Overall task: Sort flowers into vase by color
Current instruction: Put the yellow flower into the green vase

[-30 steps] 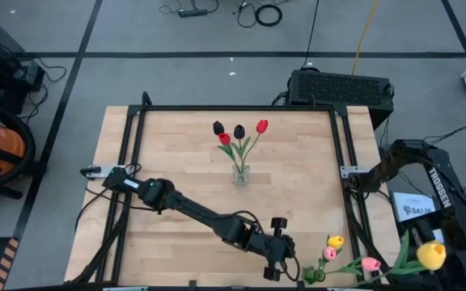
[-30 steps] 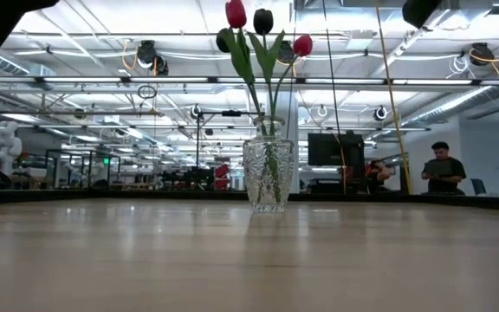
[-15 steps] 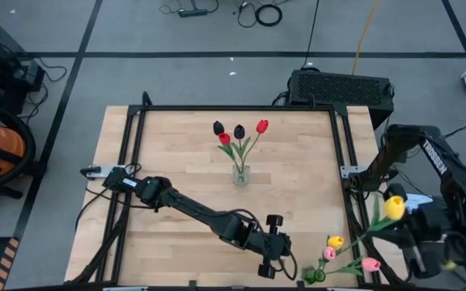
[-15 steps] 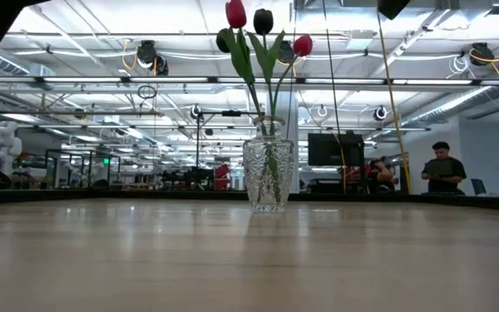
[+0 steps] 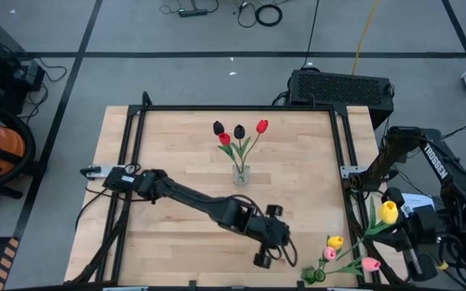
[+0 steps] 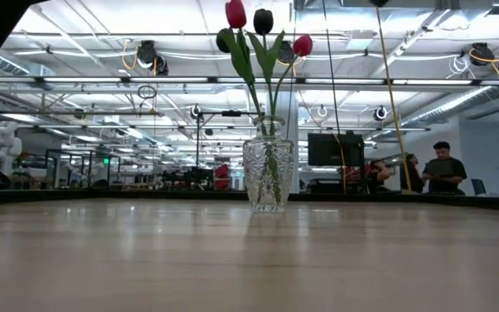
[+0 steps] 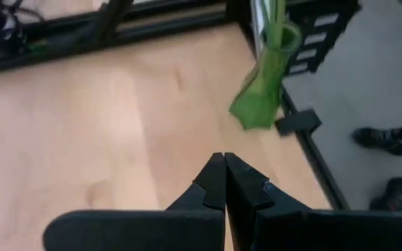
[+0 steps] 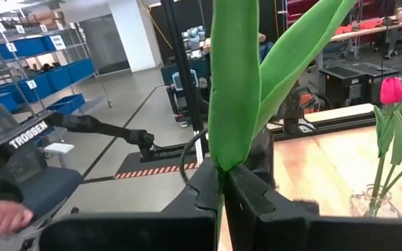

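A clear glass vase (image 5: 240, 174) (image 6: 268, 178) stands mid-table and holds red and black tulips (image 5: 239, 132) by their stems. My right gripper (image 5: 404, 237) (image 8: 222, 183) is off the table's right edge, shut on a yellow tulip (image 5: 388, 212); its green leaves (image 8: 234, 90) fill the right wrist view and its head is out of that view. At the near right corner stand yellow and pink tulips (image 5: 335, 242) in a green vase (image 5: 314, 275) (image 7: 262, 90). My left gripper (image 5: 268, 245) (image 7: 223, 165) is shut, just left of them, touching nothing. My right gripper pinches the yellow tulip's stem just below the leaves (image 8: 221, 167) between its two fingers. The fingers come roughly level from the table's right side and lie across the stem. The flower is lifted clear, leaves and head rising above the fingers.
A black frame (image 5: 342, 162) runs around the wooden tabletop. A dark box (image 5: 342, 87) sits behind the far right corner. People (image 6: 443, 165) stand in the room beyond the table. Bare wood lies left of the vase.
My right gripper has carried the yellow tulip from beyond the near right corner toward the far edge and the table, turning it; the head now stands beside the table's right edge. My left gripper has drawn back a little toward the far edge and the vase.
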Tool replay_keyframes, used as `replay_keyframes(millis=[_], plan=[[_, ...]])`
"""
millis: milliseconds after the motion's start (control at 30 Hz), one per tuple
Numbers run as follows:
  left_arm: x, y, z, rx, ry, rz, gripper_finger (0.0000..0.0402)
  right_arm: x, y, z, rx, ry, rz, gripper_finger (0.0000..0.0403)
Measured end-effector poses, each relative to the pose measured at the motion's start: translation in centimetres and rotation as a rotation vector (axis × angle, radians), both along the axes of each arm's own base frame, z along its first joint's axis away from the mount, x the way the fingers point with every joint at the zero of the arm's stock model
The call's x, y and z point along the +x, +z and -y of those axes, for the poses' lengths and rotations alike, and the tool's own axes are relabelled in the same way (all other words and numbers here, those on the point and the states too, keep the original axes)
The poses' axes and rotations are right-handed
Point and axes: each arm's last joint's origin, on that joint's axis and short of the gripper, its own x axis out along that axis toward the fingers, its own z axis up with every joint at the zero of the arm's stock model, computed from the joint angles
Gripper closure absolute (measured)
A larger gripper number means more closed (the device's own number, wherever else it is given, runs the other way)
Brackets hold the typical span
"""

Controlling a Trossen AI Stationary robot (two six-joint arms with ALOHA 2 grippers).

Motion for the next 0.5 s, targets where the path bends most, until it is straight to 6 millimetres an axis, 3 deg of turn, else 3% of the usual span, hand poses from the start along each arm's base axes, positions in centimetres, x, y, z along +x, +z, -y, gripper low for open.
replay_keyframes(millis=[300,433,500], plan=[[-3.9,3.8,-2.3,0.114,0.008,-0.182,0.0401,0.0,-0.1,0.0,-0.013,0.010,-0.013,0.0402],[-5.4,4.2,-3.6,0.148,-0.001,-0.271,0.0401,0.0,-0.1,0.1,-0.018,0.010,-0.013,0.0402],[-6.6,3.4,-4.6,0.160,0.006,-0.332,0.0401,0.0,-0.1,0.1,-0.020,0.011,-0.013,0.0402]])
